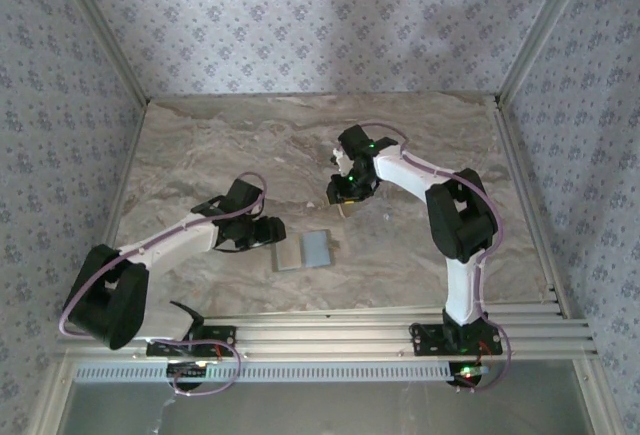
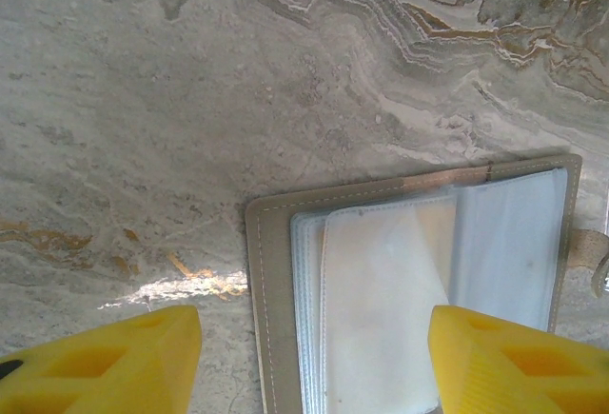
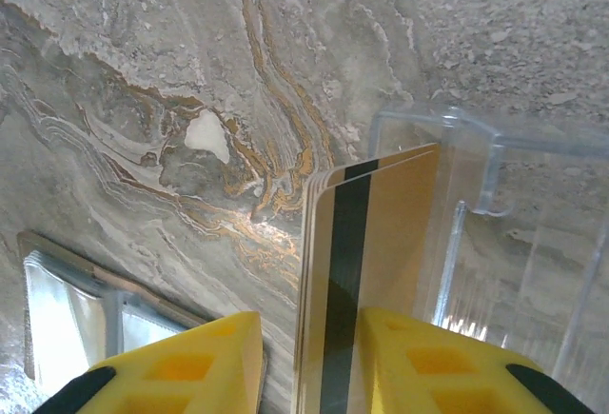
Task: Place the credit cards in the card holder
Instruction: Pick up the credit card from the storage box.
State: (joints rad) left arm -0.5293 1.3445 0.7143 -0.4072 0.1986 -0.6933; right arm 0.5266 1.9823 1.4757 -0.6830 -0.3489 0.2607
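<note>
Several credit cards [image 3: 385,214] stand between right gripper's closing fingers; left gripper [image 2: 309,324], fingers apart, hovers over card holder [image 2: 271,271]. Next: close right fingers on cards.

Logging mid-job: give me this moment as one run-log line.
right fingers: closing around credit cards | left fingers: open, at card holder | card holder: open, on table

arms: left arm [image 1: 170,240] and right arm [image 1: 455,225], white shells with bulky black joint housings
cables: a thin lilac cable [image 1: 245,180] loops along each arm
bases: black base mounts [image 1: 195,340], small and boxy
lights: green leds [image 1: 352,176] glow on the right arm
grippers: left gripper [image 1: 268,233] and right gripper [image 1: 343,202], black bodies
fingers: bright yellow moulded fingers [image 2: 114,362], recessed pockets, black patches
</note>
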